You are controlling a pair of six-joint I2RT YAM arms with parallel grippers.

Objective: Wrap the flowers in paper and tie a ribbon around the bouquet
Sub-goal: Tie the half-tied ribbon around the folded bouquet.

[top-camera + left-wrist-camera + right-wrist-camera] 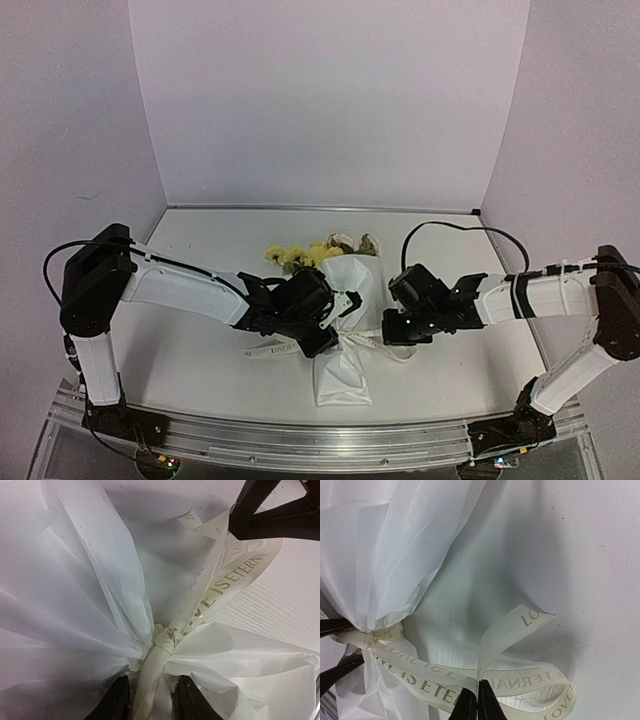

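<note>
right end effector (477,687) pinched shut on ribbon (520,682); left end effector (152,682) half-open astride it, hold unclear; pull toward 3 o'clock steadily.

The bouquet (358,285) lies lengthwise on the table (200,260), its flowers (305,256) at the far end. The ribbon (270,350) crosses the bouquet's waist and trails to both sides. The left gripper (338,322) sits just left of that waist, the right gripper (393,336) just right.

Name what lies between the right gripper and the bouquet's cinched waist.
A stretch of ribbon, running from the bouquet to the right gripper, which pinches it; right wrist view.
</note>
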